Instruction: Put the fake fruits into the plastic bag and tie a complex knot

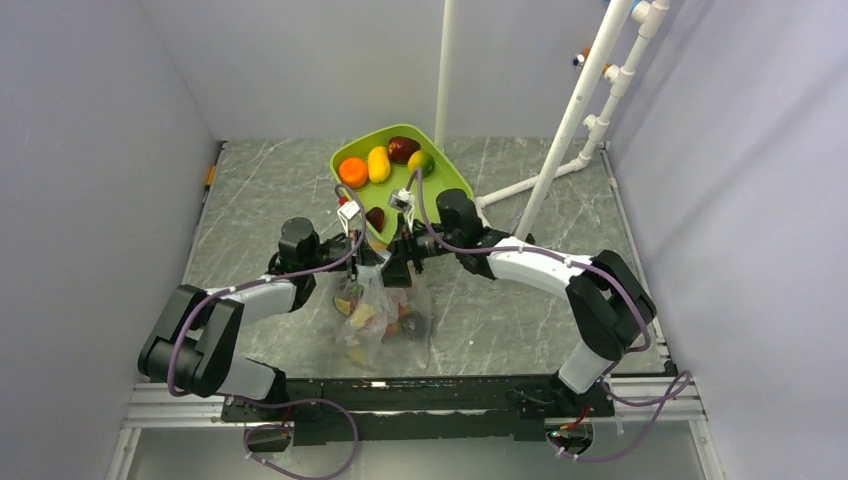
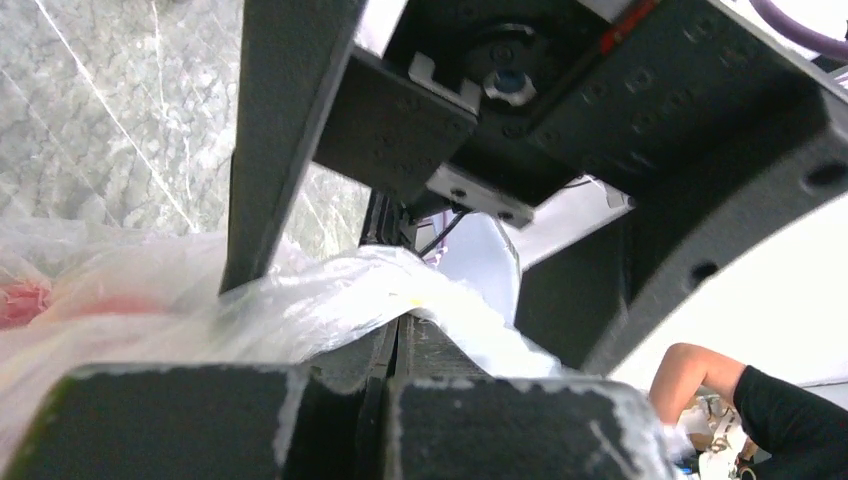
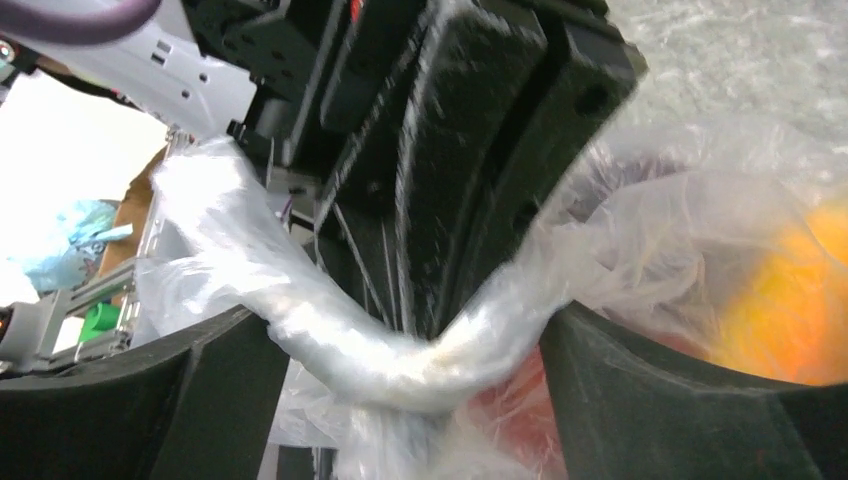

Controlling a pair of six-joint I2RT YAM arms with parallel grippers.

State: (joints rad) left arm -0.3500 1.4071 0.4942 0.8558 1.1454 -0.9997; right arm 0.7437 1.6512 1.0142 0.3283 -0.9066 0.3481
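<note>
The left arm [image 1: 255, 297] is folded at the elbow low over the bench [image 1: 520, 330], and its forearm is stretched toward the middle. The jaws of the left gripper [image 1: 368, 262] are pressed together on the twisted neck of the plastic bag [image 3: 400, 365]. The right arm [image 1: 535, 268] is bent and swung leftward, so that the right gripper [image 1: 398, 258] is brought close against the left one. Its jaws are spread wide, one on either side of that neck.
</note>
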